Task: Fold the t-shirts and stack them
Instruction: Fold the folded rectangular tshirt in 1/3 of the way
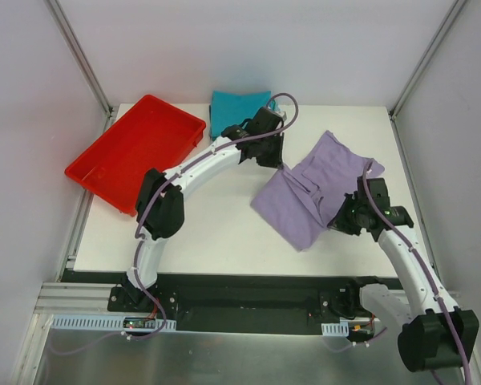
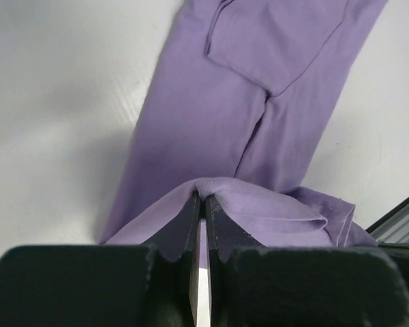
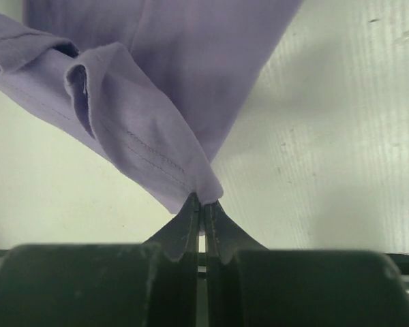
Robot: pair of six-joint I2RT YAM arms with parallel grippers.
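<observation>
1. Two pincers of mine, left pincer (image 2: 203,204) and right pincer (image 3: 203,203), each clamp tight on a fold of the one lavender t-shirt (image 1: 309,196).
2. It spreads over the table (image 1: 216,233) toward 3 o'clock.
3. One folded teal t-shirt (image 1: 234,107) lies at 12 o'clock.
4. One red tray (image 1: 136,148) sits at 10 o'clock.

A white table (image 1: 216,233) stands inside plain white walls (image 1: 248,48). Slanted aluminium posts (image 1: 80,56) rise from its far left and far right corners. A black strip (image 1: 248,281) runs along the near edge, with brushed metal sheet (image 1: 248,357) below it. The light is soft and even.
</observation>
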